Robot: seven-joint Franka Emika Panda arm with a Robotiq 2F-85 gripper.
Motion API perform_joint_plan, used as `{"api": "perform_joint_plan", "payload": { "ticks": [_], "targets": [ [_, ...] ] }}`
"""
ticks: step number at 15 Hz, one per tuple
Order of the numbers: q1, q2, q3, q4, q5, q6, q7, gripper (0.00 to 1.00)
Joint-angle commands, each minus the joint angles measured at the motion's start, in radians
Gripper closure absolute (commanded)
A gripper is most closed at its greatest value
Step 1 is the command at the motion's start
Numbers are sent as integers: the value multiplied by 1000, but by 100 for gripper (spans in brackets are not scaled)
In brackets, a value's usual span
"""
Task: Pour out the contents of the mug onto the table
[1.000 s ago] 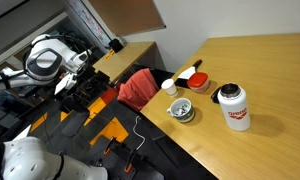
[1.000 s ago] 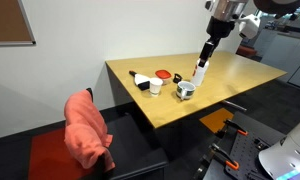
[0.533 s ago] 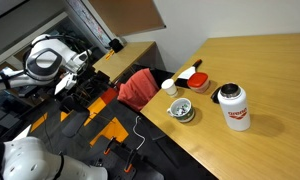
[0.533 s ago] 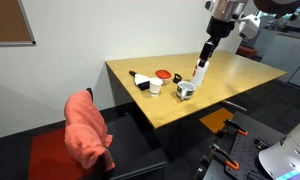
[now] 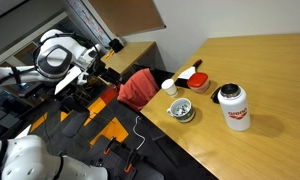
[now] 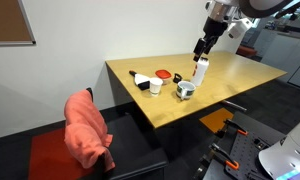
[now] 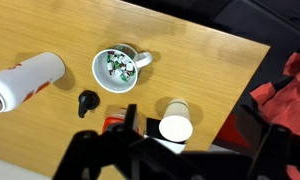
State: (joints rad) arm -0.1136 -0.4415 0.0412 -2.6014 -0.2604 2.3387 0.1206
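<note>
The white mug (image 7: 117, 68) stands upright on the wooden table (image 7: 205, 60), with small pale shiny bits (image 7: 117, 63) inside it. It also shows in both exterior views (image 5: 181, 110) (image 6: 185, 90). My gripper (image 6: 201, 45) hangs above the table, well to the side of the white jar (image 6: 201, 70), apart from the mug. In the wrist view its dark fingers (image 7: 170, 155) fill the lower edge, spread and empty.
The white jar with a red label (image 7: 25, 80) (image 5: 233, 106) is beside the mug. A tiny white cup (image 7: 175, 127), a red lid (image 6: 164, 74) and a small black object (image 7: 87, 102) are close by. A red cloth (image 6: 88, 125) hangs on a chair at the table edge.
The arm has shifted: the gripper moved slightly sideways. The things on the table have not moved.
</note>
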Motion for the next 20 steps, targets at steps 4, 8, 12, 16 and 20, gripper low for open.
{"api": "perform_joint_plan", "payload": {
  "ticks": [4,8,12,16,20],
  "targets": [
    [-59,277,-88,94,-3,216,22,0],
    [-58,440,-132,143,28,314,21,0],
    [-46,580,-163,201,72,382,46,0],
    [-35,593,-182,196,68,383,36,0],
    [-27,629,-192,235,57,376,74,0]
  ]
}}
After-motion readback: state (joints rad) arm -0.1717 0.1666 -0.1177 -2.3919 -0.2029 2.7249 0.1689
